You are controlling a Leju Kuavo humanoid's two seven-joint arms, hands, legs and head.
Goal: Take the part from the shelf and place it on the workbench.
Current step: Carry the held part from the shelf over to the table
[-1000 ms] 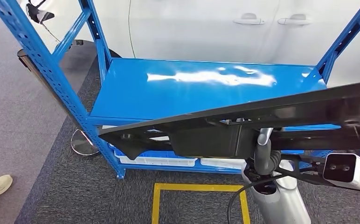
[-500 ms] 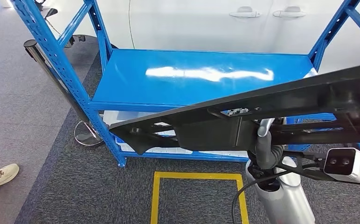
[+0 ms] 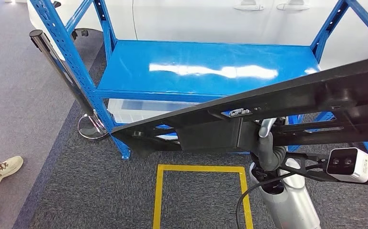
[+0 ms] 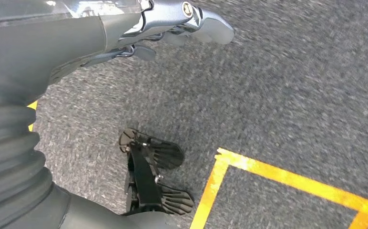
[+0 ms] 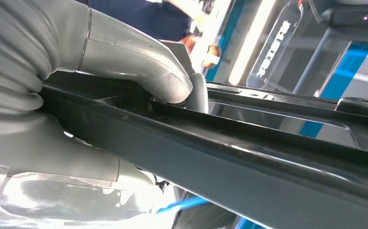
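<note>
Black long plastic trim part (image 3: 268,107) crosses frame centre to upper right before blue metal shelf (image 3: 206,71), right hand (image 5: 125,71) clamped on it; left hand (image 4: 172,21) open, empty.

Part: a long black plastic panel (image 3: 268,107), flat and narrow, with a boxy block on its underside and ribbed, slotted sections along its length.
Pose: it was tilted, its right end higher and running past the picture's right edge, its left end lower and tapering to a point.
Place: it hung in the air in front of the blue shelf (image 3: 206,67), off the shelf's glossy board and above the grey carpet.
Hold: the right hand (image 5: 125,71) gripped it from below, thumb pressed against its underside.
Shelf: blue steel posts with punched holes.
</note>
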